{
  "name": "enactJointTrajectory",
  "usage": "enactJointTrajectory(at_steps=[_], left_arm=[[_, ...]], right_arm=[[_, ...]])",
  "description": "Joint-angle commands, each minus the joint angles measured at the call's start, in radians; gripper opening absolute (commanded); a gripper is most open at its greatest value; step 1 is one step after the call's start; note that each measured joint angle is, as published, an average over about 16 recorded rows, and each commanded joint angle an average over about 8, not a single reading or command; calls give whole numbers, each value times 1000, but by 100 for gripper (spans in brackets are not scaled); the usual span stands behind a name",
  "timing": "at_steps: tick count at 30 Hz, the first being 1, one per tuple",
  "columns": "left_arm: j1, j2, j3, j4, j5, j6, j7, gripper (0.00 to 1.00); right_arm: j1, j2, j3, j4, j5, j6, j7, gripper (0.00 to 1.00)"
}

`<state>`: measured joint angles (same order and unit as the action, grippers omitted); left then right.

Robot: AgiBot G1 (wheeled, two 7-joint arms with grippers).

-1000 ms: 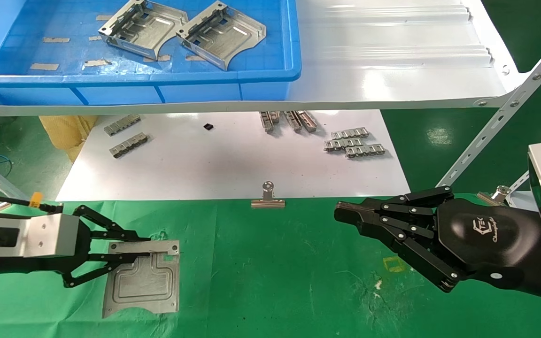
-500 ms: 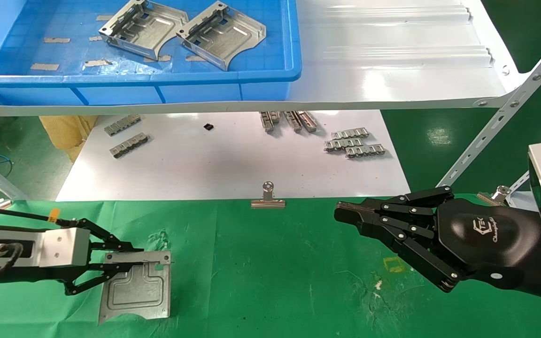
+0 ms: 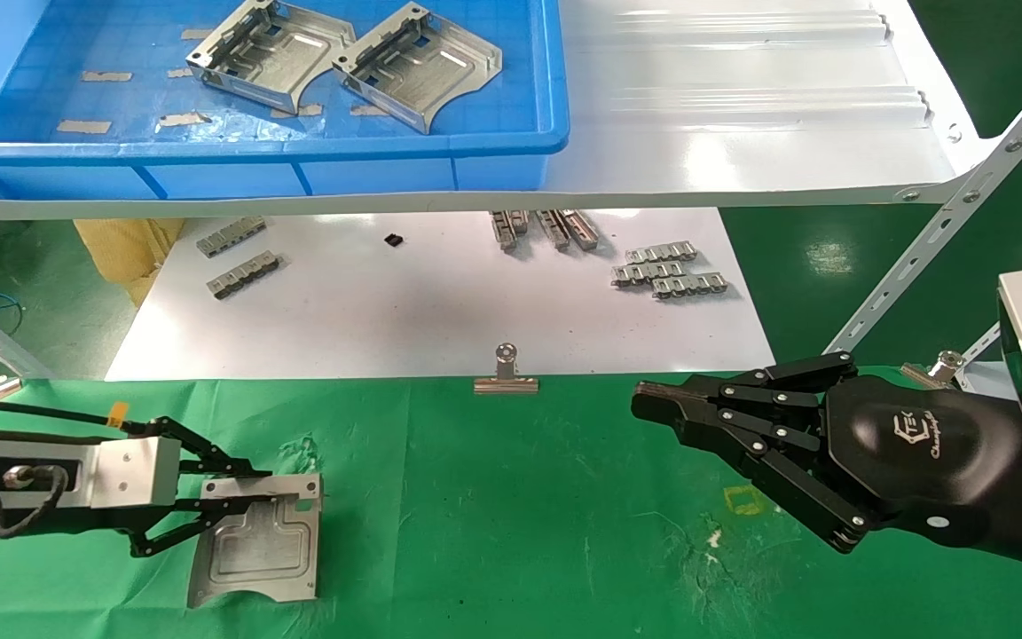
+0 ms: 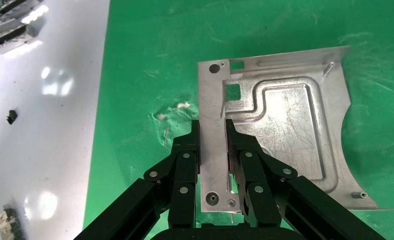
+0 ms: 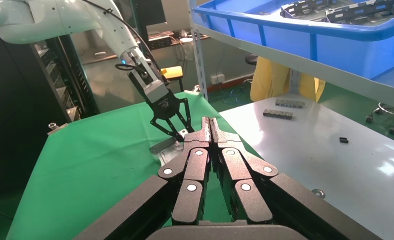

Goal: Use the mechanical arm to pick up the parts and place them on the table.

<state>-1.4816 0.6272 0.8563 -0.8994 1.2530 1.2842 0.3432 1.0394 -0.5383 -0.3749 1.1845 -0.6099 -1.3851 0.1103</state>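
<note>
Stamped sheet-metal part point(image 3: 255, 550) lies flat on the green-clothed counter point(image 3: 511, 532) near its front left corner, grooved face up, concave-cut edge toward the front edge. The left gripper point(image 3: 249, 490) reaches in from the counter's left edge, its jaws clamped on the part's upturned flange along the back edge; the left wrist view shows the two black fingers point(image 4: 187, 150) pressed on either side of that flange strip of the part point(image 4: 284, 135). The right gripper point(image 3: 653, 404) hovers above the counter's right half, well apart from the part, with its jaws pressed together, tips touching in the right wrist view point(image 5: 209, 125).

Two more sheet-metal parts point(image 3: 271, 53) point(image 3: 418, 75) lie side by side in a blue bin point(image 3: 254, 169) on the white shelf point(image 3: 742, 115) above the back of the counter. Beyond the counter's back edge a white board point(image 3: 440, 311) carries small ridged strips point(image 3: 666, 271), and a silver binder clip point(image 3: 506, 373) sits on that edge.
</note>
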Motion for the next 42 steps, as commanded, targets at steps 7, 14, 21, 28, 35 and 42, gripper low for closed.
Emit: enactJointTrajectory(at_steps=[7, 14, 21, 28, 35, 42], left_arm=[[-4, 5, -1, 11, 2, -3, 10, 100], [-13, -13, -30, 1, -86, 62, -17, 100], [-13, -45, -67, -39, -225, 173, -79, 100], [17, -45, -107, -66, -254, 180, -123, 100], [66, -41, -166, -106, -288, 184, -174, 100], [116, -38, -226, -147, -322, 188, -226, 100]], right_arm=[[0, 0, 0, 0, 0, 0, 0, 0], [0, 0, 0, 0, 0, 0, 0, 0], [0, 0, 0, 0, 0, 0, 0, 53], [0, 0, 0, 0, 0, 0, 0, 100], [0, 0, 0, 0, 0, 0, 0, 100], [0, 0, 0, 0, 0, 0, 0, 100]])
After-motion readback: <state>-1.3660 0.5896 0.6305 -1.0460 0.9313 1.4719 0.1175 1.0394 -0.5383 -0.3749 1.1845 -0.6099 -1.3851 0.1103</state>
